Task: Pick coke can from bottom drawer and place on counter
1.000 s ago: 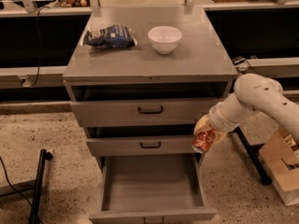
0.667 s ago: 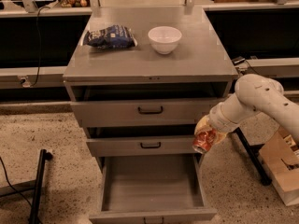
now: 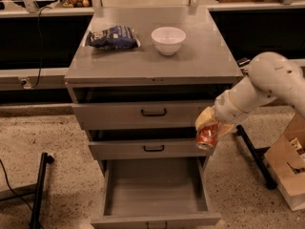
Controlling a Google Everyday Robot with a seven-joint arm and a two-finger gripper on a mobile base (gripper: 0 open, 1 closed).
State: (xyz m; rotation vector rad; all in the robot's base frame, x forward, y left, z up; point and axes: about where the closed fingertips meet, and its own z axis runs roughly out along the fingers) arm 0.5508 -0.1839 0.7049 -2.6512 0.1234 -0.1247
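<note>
The gripper (image 3: 209,128) was seen hanging to the right of the cabinet, level with the gap between the two upper drawers and above the right front corner of the bottom drawer (image 3: 155,187), which was pulled fully out. The jaws were closed on the can (image 3: 206,138), which was held tilted in the air, clear of the drawer and well below the tabletop (image 3: 152,66). Compared with the earlier frames, a small shift could be made out: the gripper and can were found a little higher beside the cabinet, and the white arm (image 3: 267,78) was raised further near the right edge. The middle drawer (image 3: 152,149) and the top drawer (image 3: 143,114) were each left slightly ajar, as before. On the tabletop, a dark blue chip bag (image 3: 113,36) and a white bowl (image 3: 168,39) were lying side by side near the back, unmoved. A cardboard box (image 3: 290,175) was seen on the floor at the right.
</note>
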